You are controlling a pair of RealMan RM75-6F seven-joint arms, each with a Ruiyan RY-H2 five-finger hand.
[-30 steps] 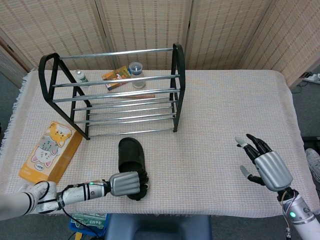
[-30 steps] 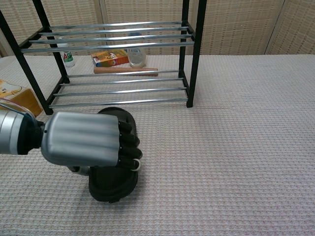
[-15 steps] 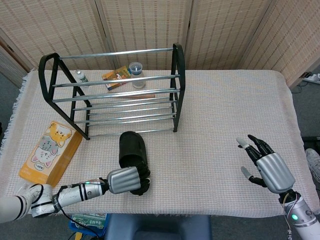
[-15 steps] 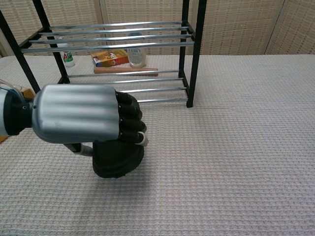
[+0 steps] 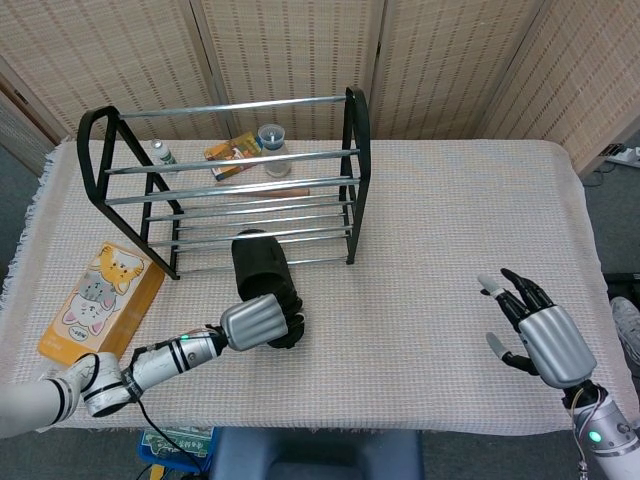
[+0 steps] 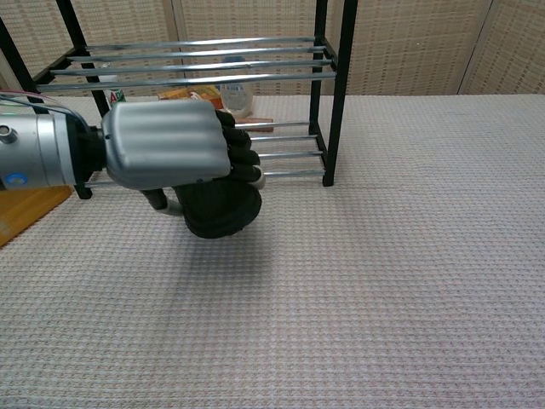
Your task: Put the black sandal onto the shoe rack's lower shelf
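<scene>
I hold the sandal in my left hand, fingers wrapped over its heel end and thumb underneath, as the chest view shows. I grip the back end so that the toe is free to go in first and my hand can remain outside the rack. In the chest view the sandal appears lifted off the cloth, with a soft shadow below it, though I can't be sure how clear of the table it is.

Seen from the head view, the sandal's long axis runs roughly from 6 to 12 o'clock, tipped slightly toward 11, with the toe at the far end, pointing into the rack. The toe is right at the front rail of the lower shelf, just touching or overlapping it; I can't tell which. The heel is at 6 o'clock of the rack, near its middle.

My right hand is well apart at 4 o'clock from the rack, fingers spread, holding nothing, kept out of the way.

I judge the carry is nearly finished: what remains is to slide the sandal forward along its own axis onto the shelf bars, keeping it low enough to pass under the upper shelf, then let go.
</scene>
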